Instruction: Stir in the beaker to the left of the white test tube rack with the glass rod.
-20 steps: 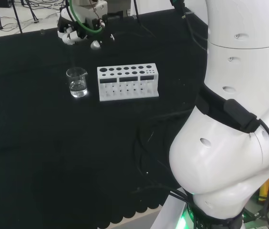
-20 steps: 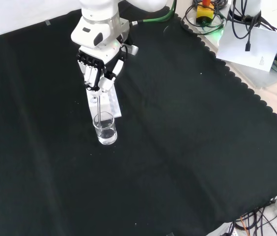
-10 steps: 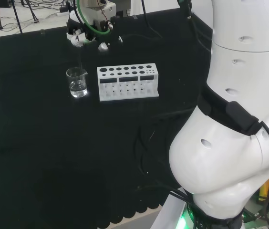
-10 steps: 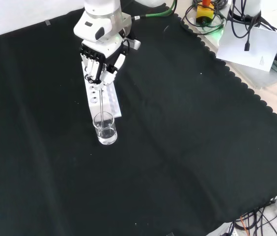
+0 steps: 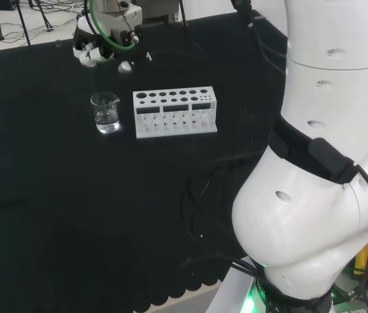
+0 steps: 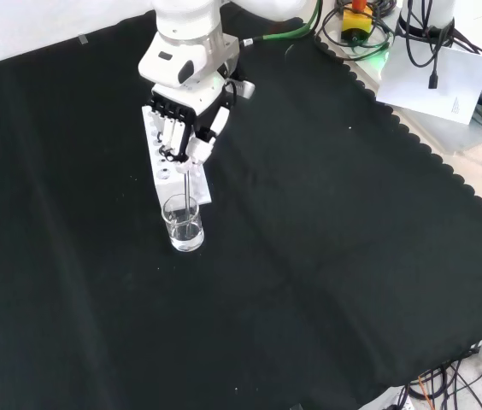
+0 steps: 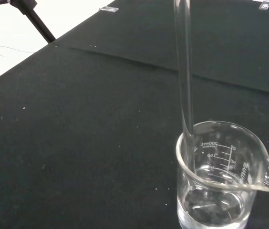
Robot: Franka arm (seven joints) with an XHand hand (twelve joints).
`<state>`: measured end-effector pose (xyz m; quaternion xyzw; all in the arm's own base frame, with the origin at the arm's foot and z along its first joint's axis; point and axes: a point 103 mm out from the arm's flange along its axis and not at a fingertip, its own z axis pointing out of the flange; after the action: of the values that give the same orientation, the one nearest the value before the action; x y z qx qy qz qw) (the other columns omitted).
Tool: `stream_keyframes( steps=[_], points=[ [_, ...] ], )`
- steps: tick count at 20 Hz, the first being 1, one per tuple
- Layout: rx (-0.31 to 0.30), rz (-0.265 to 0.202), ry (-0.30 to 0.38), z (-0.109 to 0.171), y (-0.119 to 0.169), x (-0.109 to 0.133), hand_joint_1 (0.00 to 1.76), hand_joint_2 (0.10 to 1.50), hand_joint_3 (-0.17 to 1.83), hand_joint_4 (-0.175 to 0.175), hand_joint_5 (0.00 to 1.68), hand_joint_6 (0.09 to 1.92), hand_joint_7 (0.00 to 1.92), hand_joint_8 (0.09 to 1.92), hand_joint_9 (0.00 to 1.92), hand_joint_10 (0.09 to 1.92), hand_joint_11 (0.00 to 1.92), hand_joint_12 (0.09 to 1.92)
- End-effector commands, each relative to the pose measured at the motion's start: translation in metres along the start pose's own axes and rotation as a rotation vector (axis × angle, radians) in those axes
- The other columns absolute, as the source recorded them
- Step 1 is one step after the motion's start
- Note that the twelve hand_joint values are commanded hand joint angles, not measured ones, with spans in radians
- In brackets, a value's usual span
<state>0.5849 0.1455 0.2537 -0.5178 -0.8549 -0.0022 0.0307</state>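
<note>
Closest to us in the front view, the beaker [image 6: 183,225] stands on the black tabletop [image 6: 326,256], part-filled with clear liquid, and a little clear of the near end of the white test tube rack [image 6: 167,165] behind it. In the head view it sits just left of that rack. We hold the glass rod [image 6: 190,186] pinched in the curled fingers of the robot hand [image 6: 185,128], which hangs high above the beaker.

From the wrist view, the rod [image 7: 184,76] slants down into the beaker [image 7: 222,179] and leans close against the inner wall near the rim; its tip lies in the liquid, though we cannot tell whether it reaches the bottom.

The risk we judge greatest is that wall contact. If we sweep wide while the rod bears on the rim, we could drag or tip the light beaker and spill it. A stroke toward the rack could knock the beaker into it. The rod could also slip in our pinch if its tip catches on the glass.

Farther off, cables [image 6: 369,34] lie past the cloth's edge, well apart.
</note>
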Motion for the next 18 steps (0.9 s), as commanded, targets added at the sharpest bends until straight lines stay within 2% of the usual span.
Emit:
stream_keyframes(
  steps=[1, 6, 11, 18],
  points=[
    [-0.005, 0.003, 0.011, 0.003, 0.008, -0.007, 1.28, 1.11, 0.00, -0.175, 1.05, 0.60, 0.99, 1.32, 1.59, 1.04, 1.61, 0.76],
    [-0.003, 0.040, 0.009, 0.002, -0.002, -0.032, 1.28, 1.11, 0.00, -0.175, 1.05, 0.60, 0.99, 1.32, 1.59, 1.04, 1.61, 0.76],
    [0.000, 0.063, 0.001, -0.001, -0.016, -0.045, 1.28, 1.11, 0.00, -0.175, 1.05, 0.60, 0.99, 1.32, 1.59, 1.04, 1.61, 0.76],
    [0.007, 0.037, -0.007, -0.005, -0.027, -0.021, 1.28, 1.11, 0.00, -0.175, 1.05, 0.60, 0.99, 1.32, 1.59, 1.04, 1.61, 0.76]
  ],
)
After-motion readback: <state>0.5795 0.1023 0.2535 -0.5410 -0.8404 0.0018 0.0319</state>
